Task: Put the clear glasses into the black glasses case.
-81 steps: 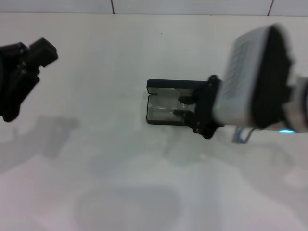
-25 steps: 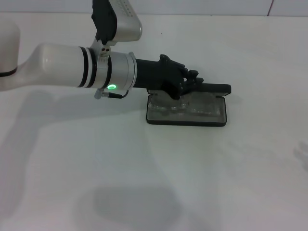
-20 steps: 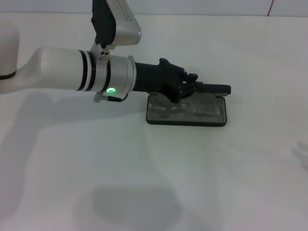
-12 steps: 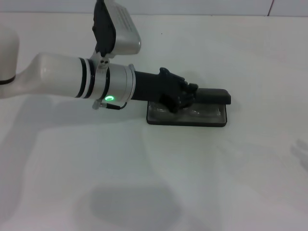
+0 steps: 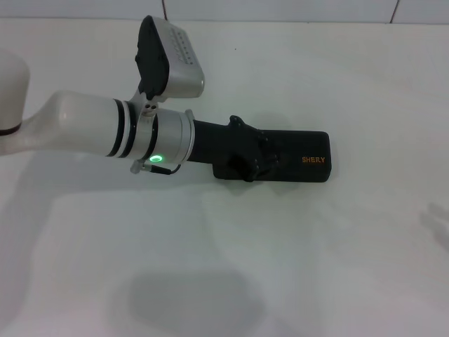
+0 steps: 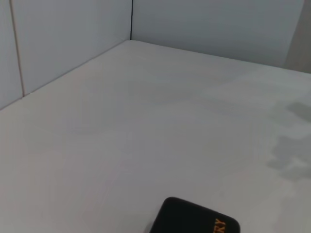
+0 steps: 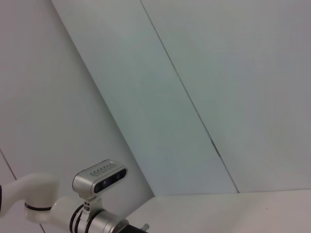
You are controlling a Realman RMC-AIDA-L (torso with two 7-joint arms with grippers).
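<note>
The black glasses case (image 5: 306, 161) lies shut on the white table, lid down, with orange lettering on top. One corner of it shows in the left wrist view (image 6: 193, 221). My left gripper (image 5: 254, 160) rests on the lid at the case's left half, reaching in from the left. The clear glasses are hidden; none of them shows outside the case. My right gripper is out of view; its wrist camera looks at the wall and catches my left arm (image 7: 92, 213) from afar.
The white table (image 5: 231, 267) stretches bare around the case. A tiled wall (image 5: 280, 8) runs along the far edge. My left forearm (image 5: 105, 133) with its wrist camera (image 5: 168, 60) spans the left part of the table.
The right arm has withdrawn from the open case, and the left arm came in. Over the last second the left gripper pushed the raised lid down until the case closed over the glasses.
</note>
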